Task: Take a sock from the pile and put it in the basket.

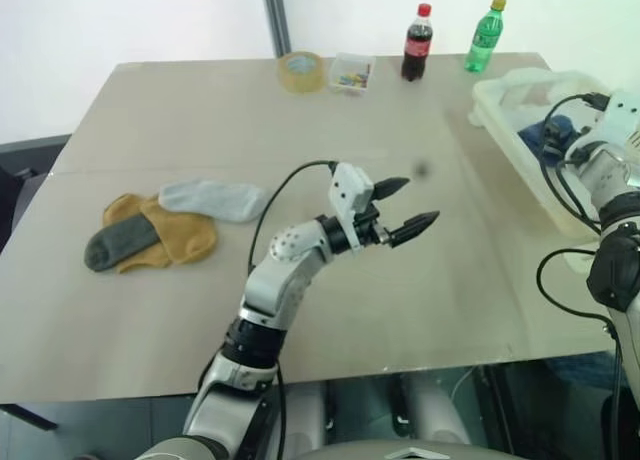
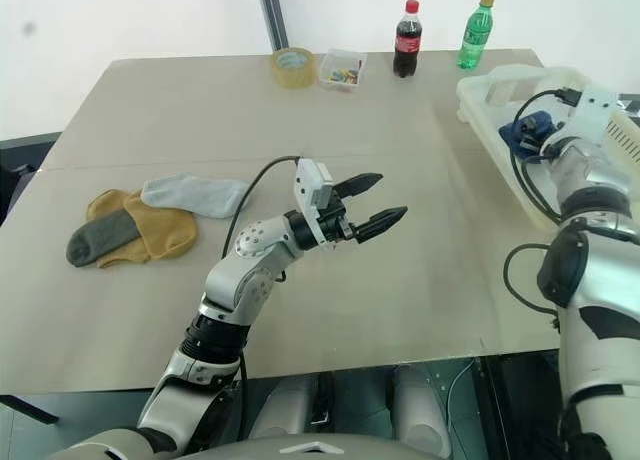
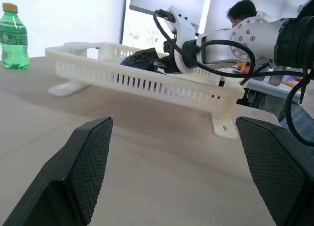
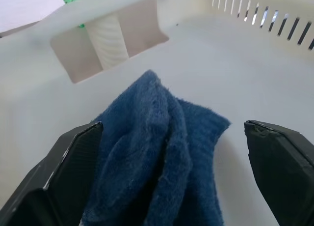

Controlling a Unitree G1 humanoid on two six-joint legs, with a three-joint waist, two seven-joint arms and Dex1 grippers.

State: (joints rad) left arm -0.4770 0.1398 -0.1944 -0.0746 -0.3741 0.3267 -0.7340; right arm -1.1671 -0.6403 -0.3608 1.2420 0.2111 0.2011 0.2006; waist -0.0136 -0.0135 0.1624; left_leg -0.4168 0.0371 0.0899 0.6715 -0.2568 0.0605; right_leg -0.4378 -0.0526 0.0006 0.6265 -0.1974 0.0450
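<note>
Risks first. The blue sock (image 4: 162, 162) lies bunched between the spread fingers of the right gripper (image 4: 171, 177), on the floor of the basket (image 4: 255, 88). In the right wrist view the cloth sits against the inner face of one finger (image 4: 73, 172); we cannot tell whether the terry loops have caught on the pad. If they have, we judge that lifting the arm out could drag the sock up with it and over the basket's rim. A second concern: the right arm's cables hang close to the slotted wall in the left wrist view, and a careless withdrawal might nudge or tip the basket, which sits near the table (image 1: 200, 130) edge.

Gripper states: the right gripper is released, with its jaws wide apart and nothing clamped. The left gripper (image 1: 405, 208) is likewise released and empty, held above the middle of the table, pointing toward the basket side.

Positions: the blue sock is inside the basket, directly under and between the right gripper's fingers, near a handle cut-out. The remaining pile (image 1: 165, 228), showing mustard, dark grey and pale grey socks, rests flat on the table on the robot's left, well apart from the left gripper.

We judge the drop done for this sock, provided it stays down.
</note>
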